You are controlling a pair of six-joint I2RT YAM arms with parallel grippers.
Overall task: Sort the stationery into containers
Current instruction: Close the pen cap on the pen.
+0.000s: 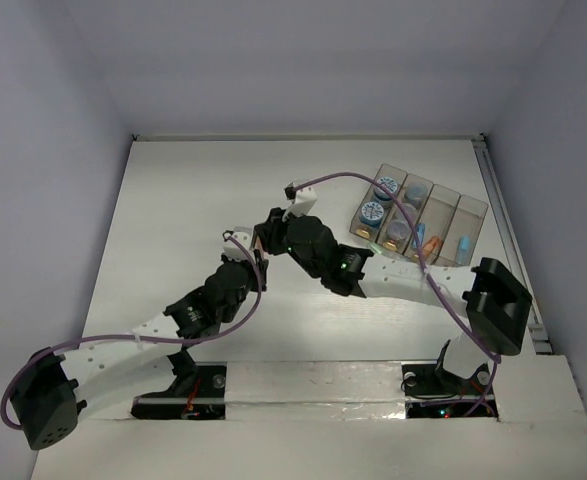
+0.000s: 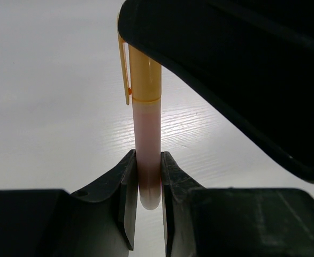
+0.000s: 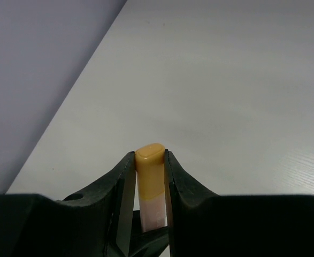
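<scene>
Handover moment, by the look of it. Both arms meet near the middle of the table [image 1: 193, 200], and both are clamped on the same orange-capped stick [image 2: 145, 101]. The left gripper [image 2: 147, 163] pinches the pale rounded tail end, and the right gripper [image 3: 149, 160] pinches the cap. So the stick is held between the two of them, well apart from the containers and not in any compartment. The organiser box [image 1: 470, 215] sits at roughly 2 o'clock from where the grippers meet. It has a couple of round tubs [image 1: 386, 187] in the compartments on its 9 o'clock side and what look like sticks in the others.

What worries me is two tight grips on one little stick. If either arm pulls away before the other lets go, the cap could pop off the body, since each arm has a different half. And if the left does let go cleanly, the right has it by the cap alone. The body might then sag or slide out on the way to the box.
</scene>
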